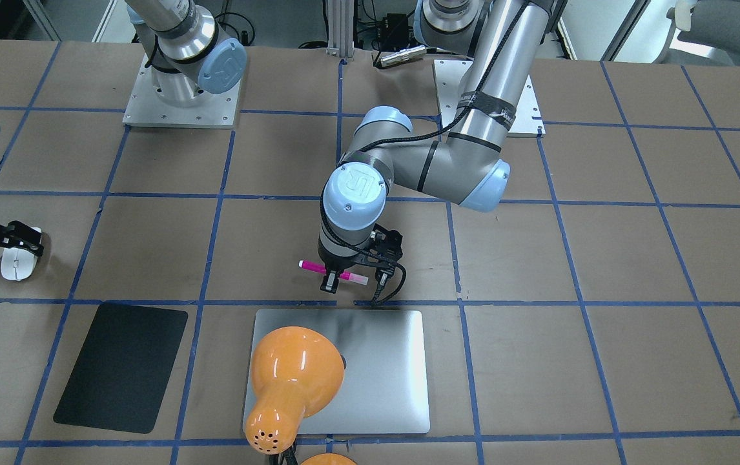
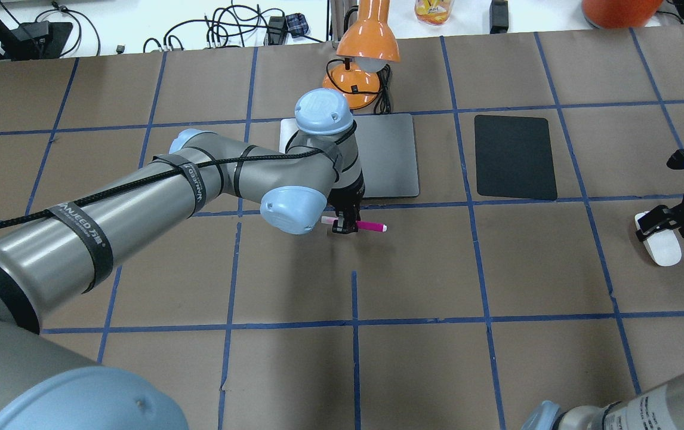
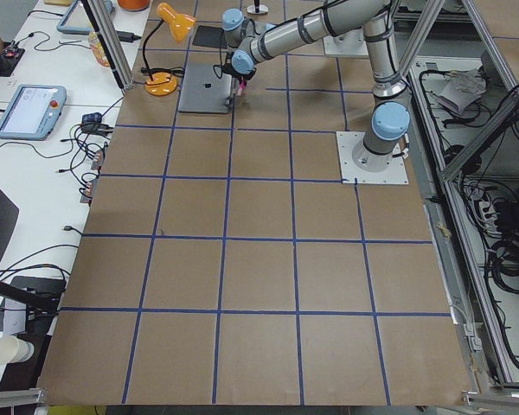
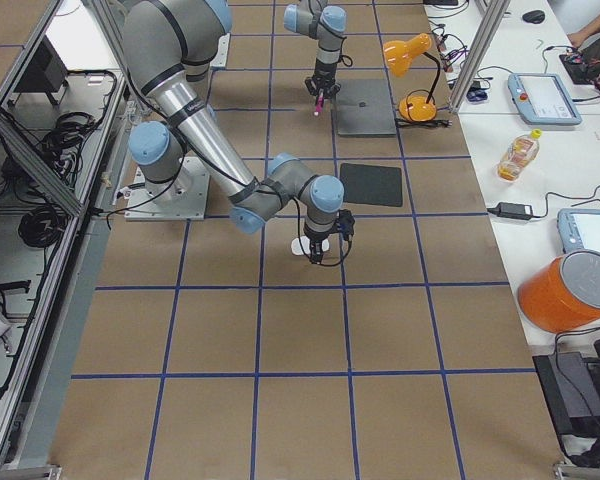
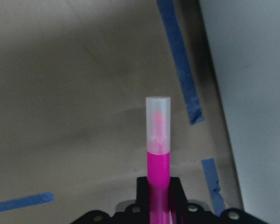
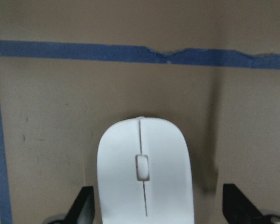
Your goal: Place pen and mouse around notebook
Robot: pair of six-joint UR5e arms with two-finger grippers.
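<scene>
Left claw (image 1: 334,279) grips the pen (image 1: 310,265) level, just beside the notebook (image 1: 383,368) and parallel to its edge, clear tip toward the robot's left. Right claw (image 2: 667,224) stands open astride the mouse (image 2: 663,249), well apart.

The left tool (image 2: 345,227) grips pen (image 2: 372,226) near notebook (image 2: 391,161); right tool (image 2: 666,224) seemingly straddles mouse (image 2: 662,248).

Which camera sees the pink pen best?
The left wrist-mounted view: the pen fills the middle, close up, its pale tip plain. The front-facing and overhead views show both ends but small, in the left gripper. The exterior right view shows a pink speck.
</scene>
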